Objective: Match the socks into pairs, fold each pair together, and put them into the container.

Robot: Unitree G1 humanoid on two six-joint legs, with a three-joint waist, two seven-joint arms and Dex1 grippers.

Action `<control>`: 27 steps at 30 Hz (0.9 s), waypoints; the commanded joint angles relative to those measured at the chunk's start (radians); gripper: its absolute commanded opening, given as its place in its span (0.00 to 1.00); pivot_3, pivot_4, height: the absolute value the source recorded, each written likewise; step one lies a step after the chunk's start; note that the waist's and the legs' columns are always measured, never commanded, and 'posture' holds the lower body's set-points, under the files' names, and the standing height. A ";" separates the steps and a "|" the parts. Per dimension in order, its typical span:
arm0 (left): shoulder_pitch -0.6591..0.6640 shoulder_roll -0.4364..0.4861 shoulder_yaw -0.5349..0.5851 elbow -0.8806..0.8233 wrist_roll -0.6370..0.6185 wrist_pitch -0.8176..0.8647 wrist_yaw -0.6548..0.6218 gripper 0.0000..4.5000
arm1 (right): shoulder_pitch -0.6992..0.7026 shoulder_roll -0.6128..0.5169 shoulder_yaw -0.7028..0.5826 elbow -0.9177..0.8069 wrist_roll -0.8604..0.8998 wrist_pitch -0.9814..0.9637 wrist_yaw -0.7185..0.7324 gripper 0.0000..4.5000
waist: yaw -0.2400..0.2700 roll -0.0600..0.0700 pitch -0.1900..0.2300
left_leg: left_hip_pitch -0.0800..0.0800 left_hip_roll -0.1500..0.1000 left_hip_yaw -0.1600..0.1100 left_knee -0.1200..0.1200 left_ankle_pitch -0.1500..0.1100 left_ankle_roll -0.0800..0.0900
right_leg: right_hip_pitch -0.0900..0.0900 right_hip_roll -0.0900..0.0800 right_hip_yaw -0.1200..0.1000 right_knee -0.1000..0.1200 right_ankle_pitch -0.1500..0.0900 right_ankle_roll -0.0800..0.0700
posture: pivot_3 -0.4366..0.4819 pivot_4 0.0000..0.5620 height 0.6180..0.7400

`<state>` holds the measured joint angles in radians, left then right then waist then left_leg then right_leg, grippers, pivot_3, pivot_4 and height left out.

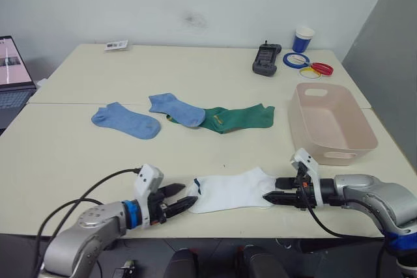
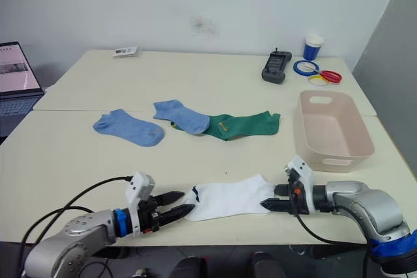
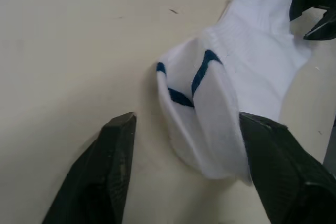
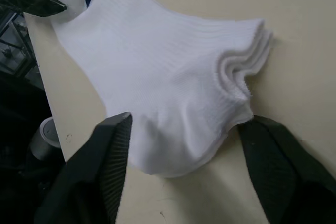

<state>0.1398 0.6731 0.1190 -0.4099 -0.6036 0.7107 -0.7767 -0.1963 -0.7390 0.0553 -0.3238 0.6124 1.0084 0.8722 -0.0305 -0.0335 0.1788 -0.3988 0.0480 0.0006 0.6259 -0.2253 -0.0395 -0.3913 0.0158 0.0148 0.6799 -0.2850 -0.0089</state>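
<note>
Ribbed white socks (image 4: 173, 77), toe layers stacked

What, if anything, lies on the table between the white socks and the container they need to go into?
Nothing visible: bare table separates the white socks from the container, with the right gripper open at their cuff end.

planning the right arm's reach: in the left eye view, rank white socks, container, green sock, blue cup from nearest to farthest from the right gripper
From the right gripper:
1. White socks, at its tips, toward the robot's left.
2. Container, just beyond it.
3. Green sock, mid-table.
4. Blue cup, far edge by the wall.
</note>
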 commanded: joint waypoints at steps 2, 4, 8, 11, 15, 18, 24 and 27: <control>-0.036 0.075 0.079 0.013 -0.023 -0.028 -0.073 0.86 | -0.006 0.029 -0.063 -0.002 0.045 0.032 -0.037 0.95 | 0.001 0.000 0.000 | 0.000 0.000 0.000 0.000 0.000 0.000 | 0.000 0.000 0.000 0.000 0.000 0.000 | 0.48 0.27 1.00; -0.088 0.104 0.095 0.012 -0.041 -0.035 -0.108 0.86 | -0.009 0.045 -0.066 -0.005 0.054 0.052 -0.056 0.95 | 0.002 0.000 0.000 | -0.001 0.000 0.000 0.000 0.000 0.000 | -0.001 0.000 0.000 0.000 0.000 0.000 | 0.48 0.27 1.00; -0.184 0.123 0.036 -0.035 -0.041 -0.077 -0.180 0.65 | -0.024 0.072 -0.056 0.000 0.063 0.089 -0.093 0.97 | 0.004 0.000 0.000 | -0.001 0.000 0.001 0.000 0.000 0.000 | 0.000 -0.001 0.001 -0.001 0.000 0.000 | 0.48 0.27 1.00; -0.199 0.142 -0.076 -0.061 0.055 -0.161 -0.234 0.44 | -0.031 0.078 -0.046 0.001 0.065 0.106 -0.103 0.97 | 0.001 0.000 0.000 | -0.001 0.000 0.002 0.000 0.000 0.000 | 0.000 -0.002 0.002 -0.001 0.000 0.000 | 0.48 0.27 1.00; -0.221 0.143 -0.219 -0.007 0.212 -0.285 -0.253 0.16 | -0.026 0.061 -0.023 -0.005 0.056 0.109 -0.102 0.97 | 0.002 0.000 0.000 | -0.001 0.000 0.002 0.000 0.000 0.000 | 0.000 -0.001 0.001 -0.001 0.000 0.000 | 0.48 0.27 1.00; -0.227 0.138 -0.309 0.079 0.334 -0.384 -0.253 0.00 | -0.017 0.060 -0.019 -0.010 0.061 0.114 -0.101 0.97 | 0.003 0.000 0.000 | -0.001 0.000 0.001 0.000 0.000 0.000 | 0.000 0.000 0.000 0.000 0.000 0.000 | 0.48 0.27 1.00; -0.235 0.099 -0.409 0.204 0.457 -0.437 -0.233 0.00 | -0.010 0.086 -0.036 -0.005 0.078 0.114 -0.115 0.77 | 0.003 0.000 -0.001 | -0.001 0.000 0.001 0.000 0.000 0.000 | 0.000 -0.001 0.001 -0.001 0.000 0.000 | 0.48 0.27 1.00; -0.230 0.073 -0.410 0.205 0.439 -0.408 -0.225 0.00 | -0.021 0.089 -0.062 -0.007 0.091 0.126 -0.123 0.52 | 0.002 0.003 -0.002 | 0.000 0.000 0.001 0.000 0.000 0.000 | 0.001 -0.002 0.001 -0.001 0.000 0.000 | 0.48 0.27 1.00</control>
<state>-0.1115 0.7579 -0.2510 -0.2407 -0.1934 0.2627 -1.0134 -0.2109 -0.6471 0.0227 -0.3182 0.6850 1.1291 0.7529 -0.0282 -0.0307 0.1765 -0.3992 0.0481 0.0022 0.6259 -0.2253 -0.0394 -0.3902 0.0133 0.0164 0.6792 -0.2847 -0.0084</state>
